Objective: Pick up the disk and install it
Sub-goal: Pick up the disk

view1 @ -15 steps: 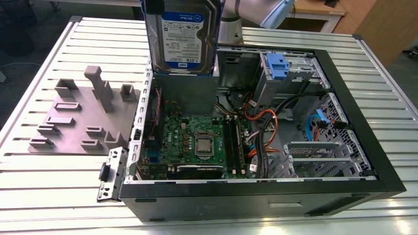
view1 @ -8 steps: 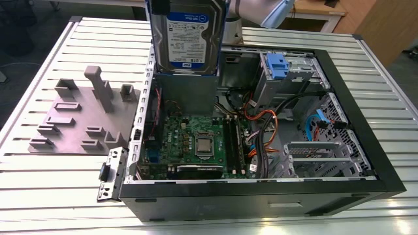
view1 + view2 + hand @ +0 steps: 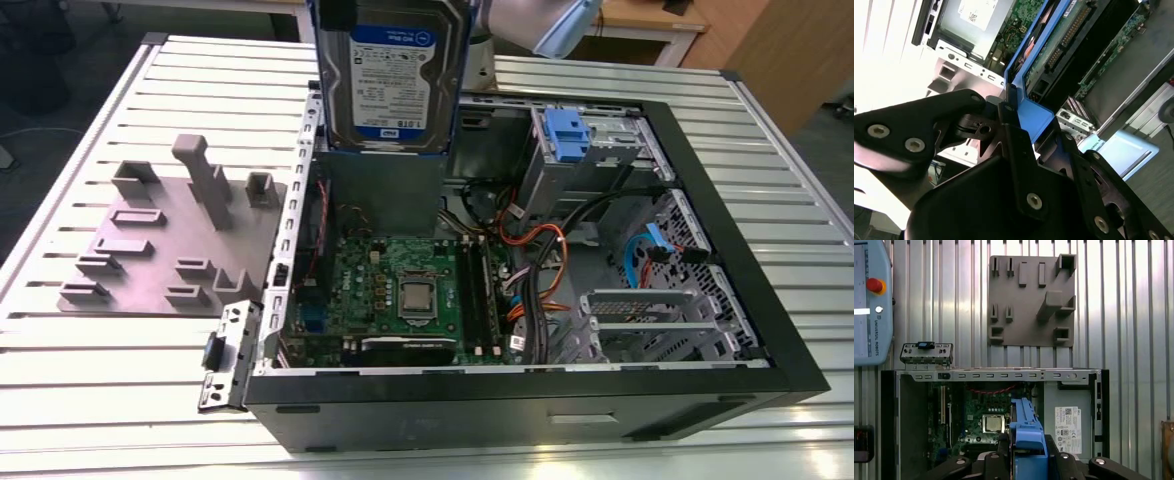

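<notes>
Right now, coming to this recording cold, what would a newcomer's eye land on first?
The disk stands out: it hangs upright in the air above the open computer case, its blue frame pinched between the fingers of the gripper. Below it, the case lies on its side with the green motherboard exposed. A grey fixture plate lies on the slatted table, to the exterior view's left of the case.

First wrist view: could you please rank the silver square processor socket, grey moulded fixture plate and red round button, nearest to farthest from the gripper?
1. Silver square processor socket, by the gripper.
2. Grey moulded fixture plate, beyond the case.
3. Red round button, on pendant.
</notes>
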Available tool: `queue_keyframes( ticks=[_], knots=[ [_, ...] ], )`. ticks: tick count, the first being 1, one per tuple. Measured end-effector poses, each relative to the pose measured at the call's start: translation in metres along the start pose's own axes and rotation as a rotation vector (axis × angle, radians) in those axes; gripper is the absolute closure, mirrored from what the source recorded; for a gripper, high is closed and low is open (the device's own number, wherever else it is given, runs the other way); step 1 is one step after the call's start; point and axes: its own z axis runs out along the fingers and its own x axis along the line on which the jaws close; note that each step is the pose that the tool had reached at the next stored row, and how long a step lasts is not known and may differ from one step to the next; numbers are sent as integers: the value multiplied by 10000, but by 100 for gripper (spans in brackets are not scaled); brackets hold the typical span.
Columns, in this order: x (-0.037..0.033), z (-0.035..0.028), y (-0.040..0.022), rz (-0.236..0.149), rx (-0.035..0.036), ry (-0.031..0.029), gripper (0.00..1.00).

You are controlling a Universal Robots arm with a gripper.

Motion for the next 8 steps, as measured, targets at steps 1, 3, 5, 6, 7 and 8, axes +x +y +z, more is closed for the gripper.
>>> queue_keyframes(
  ticks=[1, 3, 5, 6, 7, 8],
  knots=[
    [0, 0, -6, 0, 0, 0, 64],
    [-1, 0, -20, -1, 0, 0, 64],
    [-1, 0, -37, 0, 0, 0, 64],
    [-2, -1, -46, 0, 0, 0, 64],
    [-2, 0, -58, 0, 1, -1, 64],
    [-2, -1, -72, 0, 0, -1, 64]
  ],
)
